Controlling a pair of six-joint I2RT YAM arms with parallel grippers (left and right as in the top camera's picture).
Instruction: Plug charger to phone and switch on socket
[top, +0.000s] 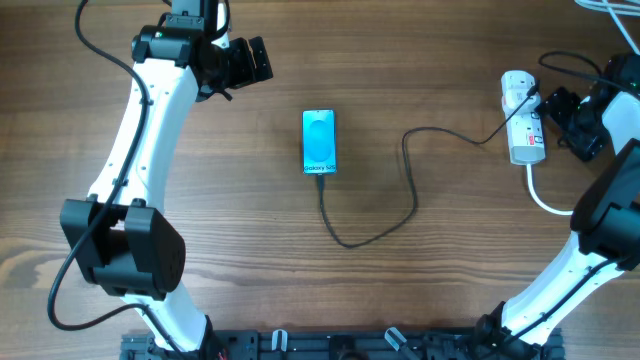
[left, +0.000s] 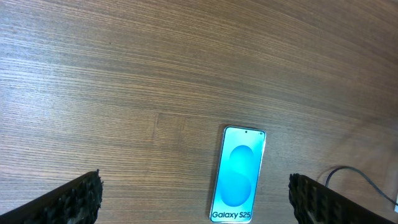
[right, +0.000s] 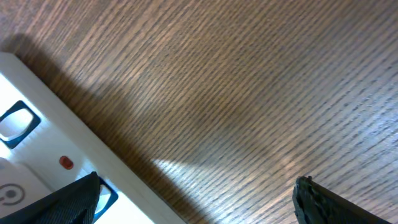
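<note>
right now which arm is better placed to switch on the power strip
Right. Its jaws sit open right beside the power strip, which also shows in its wrist view. The left arm's jaws are off by the phone, far from the strip.

overhead straight down, whole table (top: 420, 80); left wrist faces phone (left: 238, 174), shared with overhead; right wrist close on socket (right: 43, 146).

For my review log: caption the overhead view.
Black charger runs from socket to phone; right gripper open beside socket, left gripper open, apart.
</note>
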